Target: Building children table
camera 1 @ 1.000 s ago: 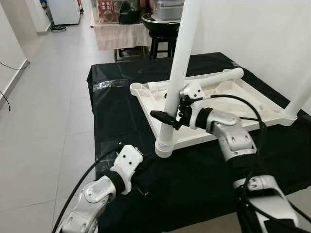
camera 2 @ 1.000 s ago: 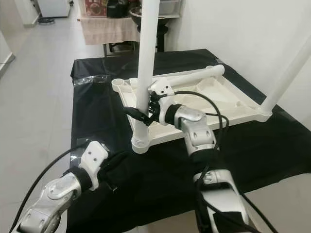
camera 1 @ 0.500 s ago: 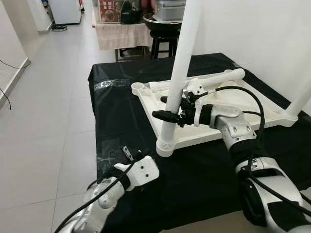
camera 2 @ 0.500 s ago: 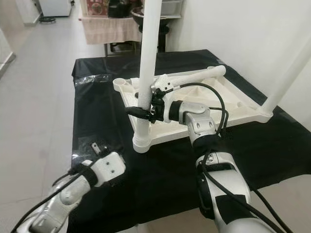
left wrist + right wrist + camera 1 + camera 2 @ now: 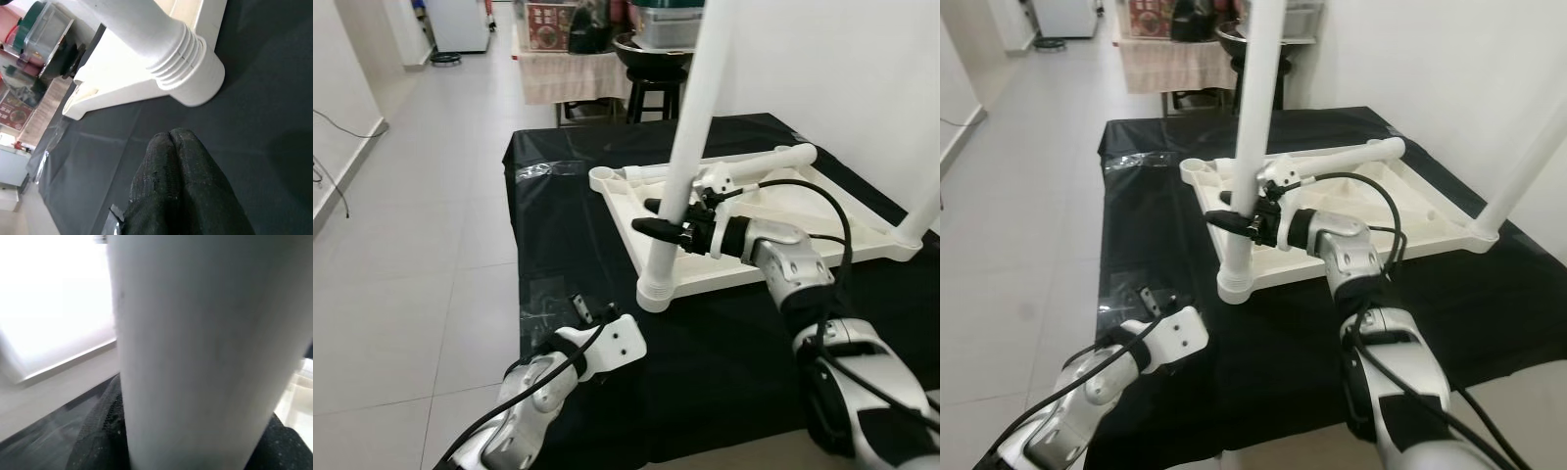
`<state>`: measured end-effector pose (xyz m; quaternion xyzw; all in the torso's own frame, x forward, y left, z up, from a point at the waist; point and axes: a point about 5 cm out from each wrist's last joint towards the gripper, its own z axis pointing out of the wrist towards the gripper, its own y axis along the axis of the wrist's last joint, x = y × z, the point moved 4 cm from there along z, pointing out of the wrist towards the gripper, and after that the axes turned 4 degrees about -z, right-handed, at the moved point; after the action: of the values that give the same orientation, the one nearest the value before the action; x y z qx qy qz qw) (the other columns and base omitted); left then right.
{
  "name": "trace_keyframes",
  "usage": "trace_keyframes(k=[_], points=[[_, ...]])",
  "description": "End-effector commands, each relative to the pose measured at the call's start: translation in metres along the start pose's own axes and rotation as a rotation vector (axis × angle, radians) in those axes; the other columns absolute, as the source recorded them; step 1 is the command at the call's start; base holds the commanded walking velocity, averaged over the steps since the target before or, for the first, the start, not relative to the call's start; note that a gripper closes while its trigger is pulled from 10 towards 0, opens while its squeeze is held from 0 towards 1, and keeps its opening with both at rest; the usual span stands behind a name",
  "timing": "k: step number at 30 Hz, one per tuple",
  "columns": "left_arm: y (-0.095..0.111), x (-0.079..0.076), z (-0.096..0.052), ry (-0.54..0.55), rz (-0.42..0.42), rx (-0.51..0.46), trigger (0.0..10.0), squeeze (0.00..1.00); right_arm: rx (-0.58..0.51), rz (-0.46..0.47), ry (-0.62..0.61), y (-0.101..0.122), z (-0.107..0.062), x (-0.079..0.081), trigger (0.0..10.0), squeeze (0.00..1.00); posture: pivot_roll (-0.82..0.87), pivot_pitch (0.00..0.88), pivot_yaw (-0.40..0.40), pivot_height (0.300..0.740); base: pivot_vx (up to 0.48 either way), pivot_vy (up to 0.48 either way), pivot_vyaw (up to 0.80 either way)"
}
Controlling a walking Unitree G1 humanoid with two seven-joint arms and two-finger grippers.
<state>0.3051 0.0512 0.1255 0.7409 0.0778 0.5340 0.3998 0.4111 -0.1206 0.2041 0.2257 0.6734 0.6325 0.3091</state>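
Black cloth covers the surface (image 5: pixel 724 343), with open tiled floor (image 5: pixel 431 196) to its left. On it lies the upturned white tabletop (image 5: pixel 783 245), near-left leg (image 5: pixel 680 186) upright in its corner socket. Right tool (image 5: pixel 668 219) clamps that leg. Left tool (image 5: pixel 178 147), pressed closed, hovers by the near-left edge.

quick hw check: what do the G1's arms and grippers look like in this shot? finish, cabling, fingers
Both arms are silver metallic segments with black joint bands. The right arm carries a thick black cable looping in open arcs beside it; the left arm has a similar black cable alongside. Each wrist ends in a white plastic block with small holes. The left gripper and right gripper have long black fingers with a rough, grainy surface.
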Motion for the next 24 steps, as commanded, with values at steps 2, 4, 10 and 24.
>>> trace_keyframes(k=[2, 4, 10, 24], points=[[-0.001, -0.004, 0.001, -0.013, 0.040, 0.010, 10.0, 0.00, 0.180, 0.107, -0.304, -0.057, -0.018, -0.008, 0.0, 0.00, 0.05, 0.057, -0.095, 0.740, 0.000, 0.000, 0.00], [-0.001, -0.004, 0.000, -0.015, 0.051, 0.013, 10.0, 0.00, 0.231, 0.134, -0.495, -0.074, -0.032, -0.006, 0.0, 0.00, 0.04, 0.057, -0.084, 0.740, 0.000, 0.000, 0.00], [-0.003, -0.003, 0.001, -0.016, 0.079, 0.026, 10.0, 0.00, 0.167, 0.128, -0.586, -0.063, -0.036, 0.000, 0.0, 0.00, 0.03, 0.040, -0.058, 0.740, 0.000, 0.000, 0.00], [-0.007, -0.008, 0.002, -0.034, 0.047, 0.047, 10.0, 0.00, -0.037, -0.098, -0.005, 0.019, -0.003, 0.019, 10.0, 1.00, 0.04, 0.031, -0.078, 0.740, 0.000, 0.000, 0.00]])
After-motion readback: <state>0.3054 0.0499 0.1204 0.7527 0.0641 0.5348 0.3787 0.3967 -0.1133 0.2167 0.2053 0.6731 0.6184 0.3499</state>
